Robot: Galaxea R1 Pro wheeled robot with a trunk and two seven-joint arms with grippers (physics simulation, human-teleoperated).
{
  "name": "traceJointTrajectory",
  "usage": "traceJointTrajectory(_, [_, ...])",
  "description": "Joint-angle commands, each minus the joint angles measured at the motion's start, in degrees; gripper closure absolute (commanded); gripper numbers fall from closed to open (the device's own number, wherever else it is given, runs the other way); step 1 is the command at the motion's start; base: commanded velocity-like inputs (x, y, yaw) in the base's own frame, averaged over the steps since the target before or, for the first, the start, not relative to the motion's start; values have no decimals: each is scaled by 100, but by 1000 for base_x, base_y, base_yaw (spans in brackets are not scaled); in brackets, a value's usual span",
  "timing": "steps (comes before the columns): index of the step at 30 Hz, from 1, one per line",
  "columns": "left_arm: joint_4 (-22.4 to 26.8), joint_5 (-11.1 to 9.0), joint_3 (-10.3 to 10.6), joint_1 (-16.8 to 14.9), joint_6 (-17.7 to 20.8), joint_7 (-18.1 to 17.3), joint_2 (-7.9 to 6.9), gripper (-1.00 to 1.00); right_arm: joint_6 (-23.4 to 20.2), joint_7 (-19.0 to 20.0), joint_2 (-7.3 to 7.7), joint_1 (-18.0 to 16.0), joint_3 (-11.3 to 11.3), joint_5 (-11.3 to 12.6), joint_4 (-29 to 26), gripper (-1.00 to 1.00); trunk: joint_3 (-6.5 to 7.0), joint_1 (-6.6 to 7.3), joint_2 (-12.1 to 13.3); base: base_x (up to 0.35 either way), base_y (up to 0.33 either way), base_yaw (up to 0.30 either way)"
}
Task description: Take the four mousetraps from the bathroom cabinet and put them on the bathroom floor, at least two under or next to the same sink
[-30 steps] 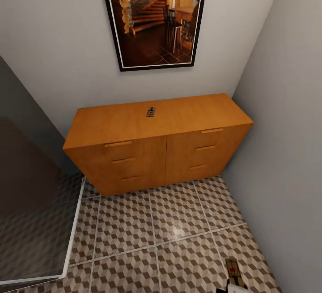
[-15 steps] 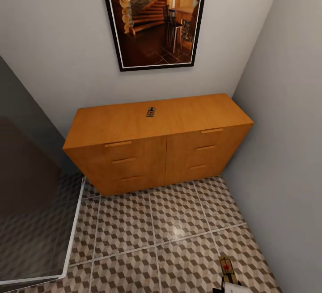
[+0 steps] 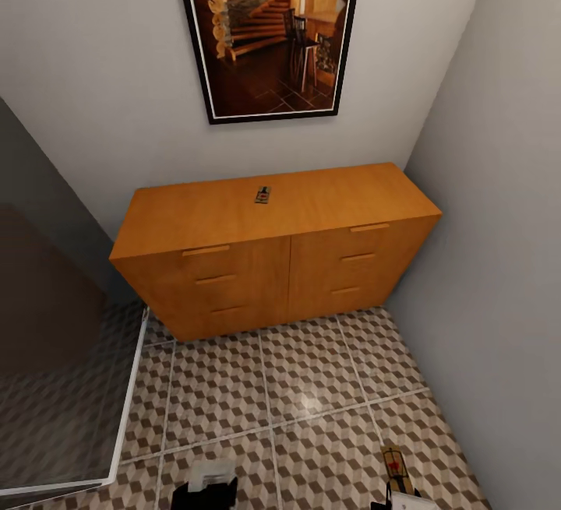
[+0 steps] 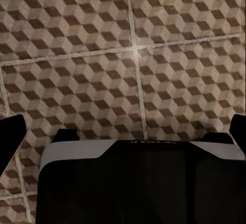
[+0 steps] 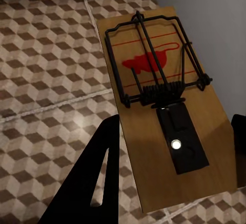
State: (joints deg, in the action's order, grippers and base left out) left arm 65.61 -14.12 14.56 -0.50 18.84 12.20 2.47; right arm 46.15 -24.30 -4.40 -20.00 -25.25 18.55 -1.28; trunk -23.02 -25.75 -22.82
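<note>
so the low orange-brown wooden cabinet [image 3: 276,241] is sitting on the cube-patterned brown, beige and white tiled floor [image 3: 312,385] against the wall, and one small brown wooden mousetrap [image 3: 262,195] is lying flat on its top, about mid-width.

In the head view, the mousetrap on the cabinet [image 3: 263,195] is too small for its wire parts to be made out. The second mousetrap [image 3: 396,466] has its near end cut off at the bottom edge, where the right hand [image 3: 401,501] shows as a mere sliver. The left hand [image 3: 206,488] is likewise cropped there. The framed picture [image 3: 269,27] loses its top to the frame edge. In the left wrist view the fingers [image 4: 11,134] run off both sides; they seem spread apart.
</note>
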Motion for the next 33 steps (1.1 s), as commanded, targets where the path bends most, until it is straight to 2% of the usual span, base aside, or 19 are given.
traceJointTrajectory(1, [301,-59,13,-2,182,52,3,-100,11,-23,-3,-4,-50,35,4,100,-9,-3,-10,0,0,0])
traceJointTrajectory(3, [580,-58,12,-6,353,53,9,-100,10,-23,-2,-4,-50,35,4,100,-9,-3,-10,0,0,0])
traceJointTrajectory(6, [1123,-43,12,-23,831,54,36,-100,8,-22,-4,-4,-50,35,5,100,-9,-3,-10,0,0,0])
traceJointTrajectory(9, [1703,41,12,-52,1524,54,124,-100,8,-22,-2,-4,-50,35,3,100,-9,-3,-10,0,0,0])
traceJointTrajectory(11, [1896,107,12,-73,1714,54,181,-100,8,-22,-3,-4,-50,35,2,100,-9,-3,-10,0,0,0])
traceJointTrajectory(13, [2100,247,12,-146,1887,54,278,-100,8,-22,-5,-4,-50,35,2,100,-9,-3,-10,0,0,0])
traceJointTrajectory(17, [2259,687,12,-454,2051,61,470,-100,8,-22,-8,-4,-50,29,4,100,-9,-3,-10,0,0,0])
traceJointTrajectory(18, [2282,834,12,-598,2123,61,503,-100,8,-22,-8,-4,-50,28,4,100,-9,-3,-10,0,0,0])
traceJointTrajectory(20, [2297,941,9,-751,2246,62,526,-100,8,-22,-8,-4,-50,27,5,100,-9,-3,-10,0,0,0])
traceJointTrajectory(23, [2316,1070,5,-1225,2740,67,564,-100,8,-18,-10,-4,-54,21,5,100,-9,-3,-10,0,0,0])
traceJointTrajectory(26, [2322,1114,4,-1777,3180,74,590,-100,8,-15,-15,-4,-57,19,5,100,-9,-3,-10,0,0,0])
traceJointTrajectory(28, [2323,1120,3,-2038,3282,78,596,-100,6,-15,-14,-4,-58,18,5,100,-9,-3,-10,0,0,0])
traceJointTrajectory(30, [2324,1122,3,-2604,3478,80,605,-100,5,-14,-11,-4,-58,15,5,100,-9,-3,-10,0,0,0])
traceJointTrajectory(33, [2315,1118,3,-3016,3675,82,616,-100,6,-14,-10,-4,-58,13,5,100,-9,-3,-10,0,0,0])
